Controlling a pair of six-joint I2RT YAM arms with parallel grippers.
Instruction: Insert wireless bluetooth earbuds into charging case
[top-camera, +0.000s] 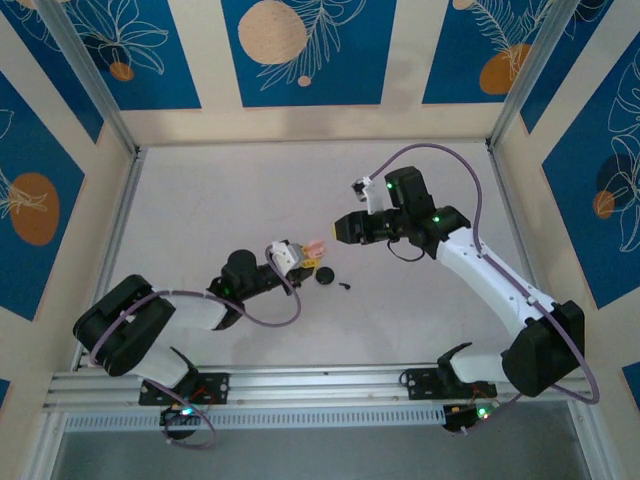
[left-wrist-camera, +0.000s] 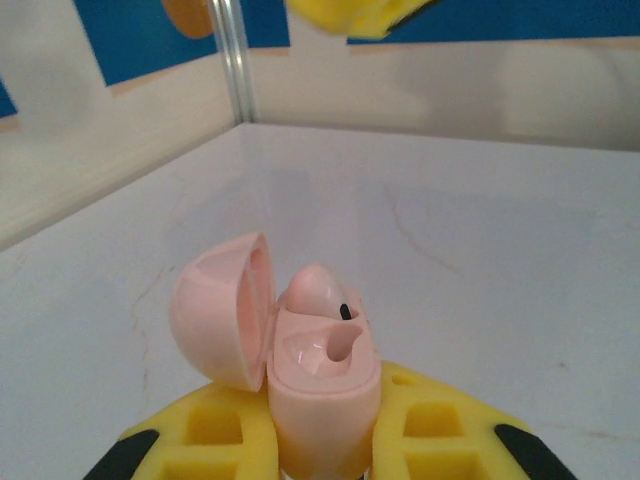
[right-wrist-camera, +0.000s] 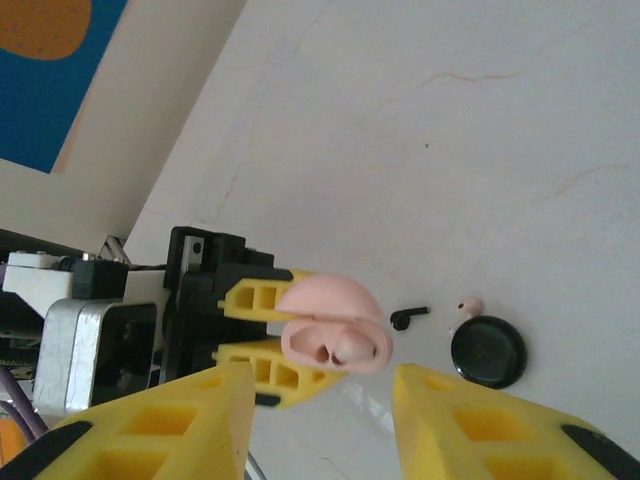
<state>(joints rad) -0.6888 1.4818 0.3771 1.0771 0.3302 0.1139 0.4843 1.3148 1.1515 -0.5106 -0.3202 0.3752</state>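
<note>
Gripping the pink charging case (left-wrist-camera: 322, 385) by its lower body, the left tool (left-wrist-camera: 320, 450) is clamped tight on it, w/ the lid (left-wrist-camera: 222, 312) swung open to one side. The right tool (right-wrist-camera: 320, 388) hovers just in front of the case, yellow fingers (right-wrist-camera: 170, 425) apart and nothing between them. One black earbud (right-wrist-camera: 408, 317) lies loose on the surface (right-wrist-camera: 480, 150), just beside a black round puck (right-wrist-camera: 488, 350) and apart from the case. One well of the case looks filled w/ a pale bud and the other looks free, tho that can't be told for certain.

Risks from here, as judged: the earbud is tiny and lies flat, so the broad fingers may pinch it off-centre and flick it away. They could also nudge the puck instead, since both are black and sit close together. A grip on the stem at the wrong angle would leave the bud misaligned w/ its well, prob. jamming on the rim or dropping out. Pushing down hard could twist the case in the left tool's hold, as only its lower part is pinched. The open lid sits near the approach path and may get knocked shut
</note>
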